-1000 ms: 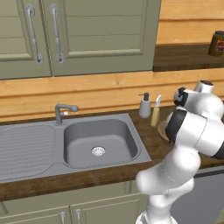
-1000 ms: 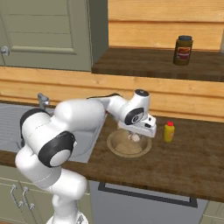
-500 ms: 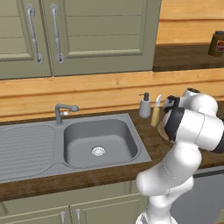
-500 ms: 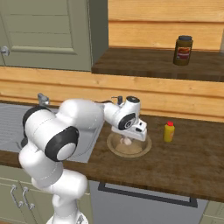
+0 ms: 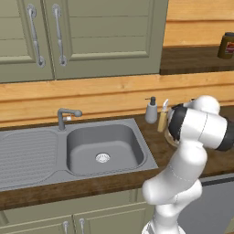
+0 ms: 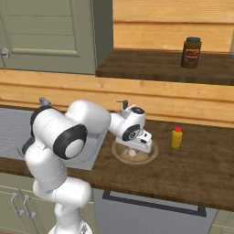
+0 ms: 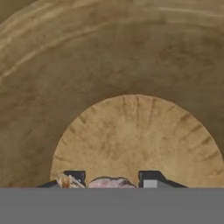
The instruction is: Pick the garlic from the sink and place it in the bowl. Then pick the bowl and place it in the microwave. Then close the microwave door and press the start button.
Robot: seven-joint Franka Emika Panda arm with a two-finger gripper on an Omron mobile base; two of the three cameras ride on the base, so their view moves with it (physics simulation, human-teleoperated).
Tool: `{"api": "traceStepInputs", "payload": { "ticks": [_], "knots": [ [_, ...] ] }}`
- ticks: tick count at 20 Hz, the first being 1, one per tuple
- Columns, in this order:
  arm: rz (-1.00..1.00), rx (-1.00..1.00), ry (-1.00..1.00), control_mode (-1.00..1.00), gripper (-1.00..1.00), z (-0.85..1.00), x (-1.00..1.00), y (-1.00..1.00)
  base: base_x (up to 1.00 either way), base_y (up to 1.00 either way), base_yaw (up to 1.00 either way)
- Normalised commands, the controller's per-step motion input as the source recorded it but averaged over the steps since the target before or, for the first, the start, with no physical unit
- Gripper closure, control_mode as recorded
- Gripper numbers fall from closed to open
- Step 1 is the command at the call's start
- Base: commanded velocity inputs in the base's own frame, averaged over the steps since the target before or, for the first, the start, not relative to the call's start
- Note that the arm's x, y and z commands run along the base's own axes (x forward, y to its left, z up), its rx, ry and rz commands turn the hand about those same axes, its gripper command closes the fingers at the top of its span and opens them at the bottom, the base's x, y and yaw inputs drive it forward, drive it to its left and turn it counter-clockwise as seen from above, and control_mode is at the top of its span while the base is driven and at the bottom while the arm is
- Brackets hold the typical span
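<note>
while i watch from the right base view, the end effector (image 6: 132, 152) hangs low inside the bowl (image 6: 150, 155), which sits on the brown desk (image 6: 192, 173) just right of the sink (image 6: 9, 130). the garlic (image 6: 131, 153) shows as a pale lump at the bowl's middle, right under the hand. from the hand view, the garlic (image 7: 109, 182) sits between the two dark fingertips (image 7: 151, 178), and the jaws look pinched on it, above the bowl's light round floor (image 7: 135, 140). in the left base view the sink basin (image 5: 103, 148) lies bare around its drain, with the tap (image 5: 64, 116) behind it. a yellow bottle (image 6: 176, 137) stands near the bowl on its right, and a dark jar (image 6: 191, 52) sits on the shelf above.
</note>
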Motion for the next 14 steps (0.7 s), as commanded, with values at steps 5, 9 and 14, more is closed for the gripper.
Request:
{"api": "traceStepInputs", "payload": {
  "ticks": [5, 9, 14],
  "knots": [
    [0.0, 0.0, 0.0, -1.0, -1.0, -0.08, 0.02, 0.16, 0.0, 0.0, 0.0],
    [0.0, 0.0, -0.04, -1.0, -1.0, 0.1, -0.08, 0.0, 0.0, 0.0, 0.0],
    [0.0, 0.0, -0.15, -1.0, -1.0, 0.4, -0.38, 0.0, 0.0, 0.0, 0.0]
  ]
}}
